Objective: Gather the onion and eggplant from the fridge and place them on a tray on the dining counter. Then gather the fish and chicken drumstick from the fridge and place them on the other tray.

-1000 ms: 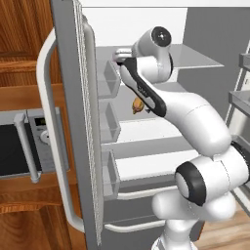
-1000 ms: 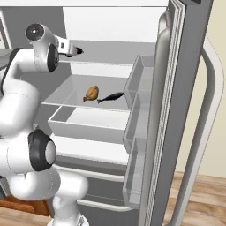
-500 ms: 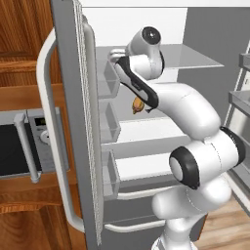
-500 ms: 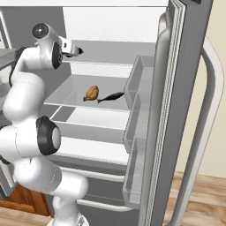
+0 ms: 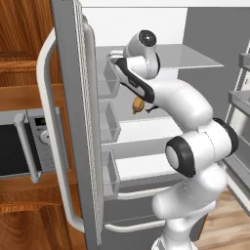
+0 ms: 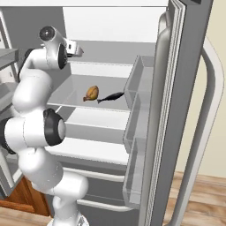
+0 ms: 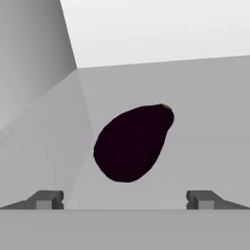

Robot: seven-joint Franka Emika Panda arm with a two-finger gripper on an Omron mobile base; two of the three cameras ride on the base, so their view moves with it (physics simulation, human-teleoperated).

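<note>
Eggplant (image 7: 133,144) lies on upper fridge shelf (image 6: 110,69), centred ahead of gripper (image 7: 125,199), not touching; jaws spread wide, empty. Chicken drumstick (image 6: 91,92) & fish (image 6: 111,96) sit just beside each other, one shelf lower.

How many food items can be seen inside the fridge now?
3. A chicken drumstick and a fish lie side by side on the middle shelf. An eggplant lies ahead of the open hand. Others may be hidden.
</note>
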